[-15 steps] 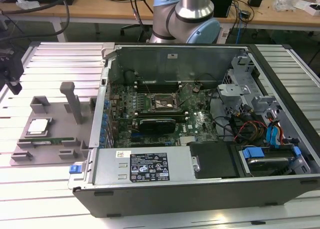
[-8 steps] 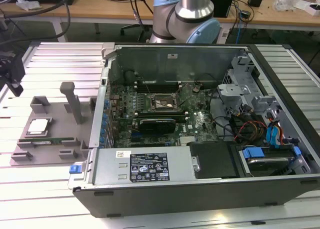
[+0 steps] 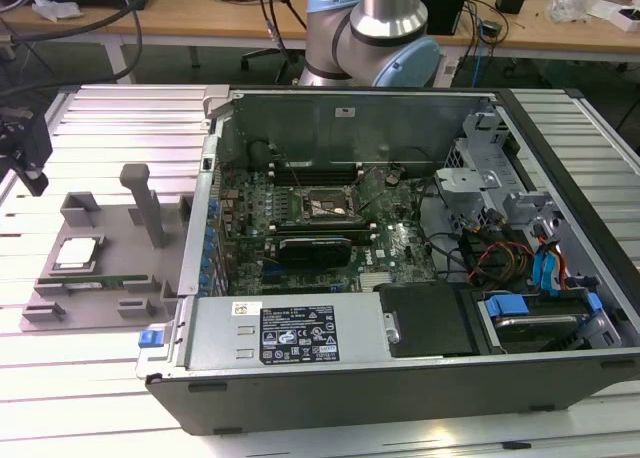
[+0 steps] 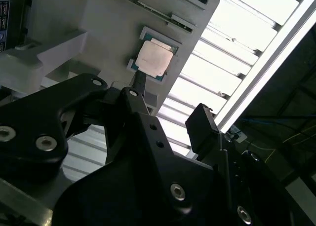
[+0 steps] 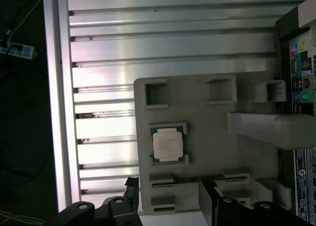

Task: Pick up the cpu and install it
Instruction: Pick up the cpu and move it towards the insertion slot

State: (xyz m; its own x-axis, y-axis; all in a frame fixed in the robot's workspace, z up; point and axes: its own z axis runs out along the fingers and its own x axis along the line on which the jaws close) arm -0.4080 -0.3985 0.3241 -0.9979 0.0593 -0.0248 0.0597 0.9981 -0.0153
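Cpu installation has not started. I see the open computer case [image 3: 300,388] on the slatted tabletop [image 3: 100,398], its socket [image 3: 322,206] bare inside. Beside it, a grey holder [image 3: 120,228] cradles the cpu [image 5: 168,144] flat in a recess, ready for pickup. My pincer [image 5: 168,189] hovers near it, jaws spread, holding nothing.

The arm [image 3: 372,28] shows a silver tube and a pale blue joint at the back of the exterior view. Its black gripper [image 5: 168,186] hangs at that view's far left, pointing downward. In both wrist views the two dark fingers [image 4: 200,127] stand well apart, gripping nothing.
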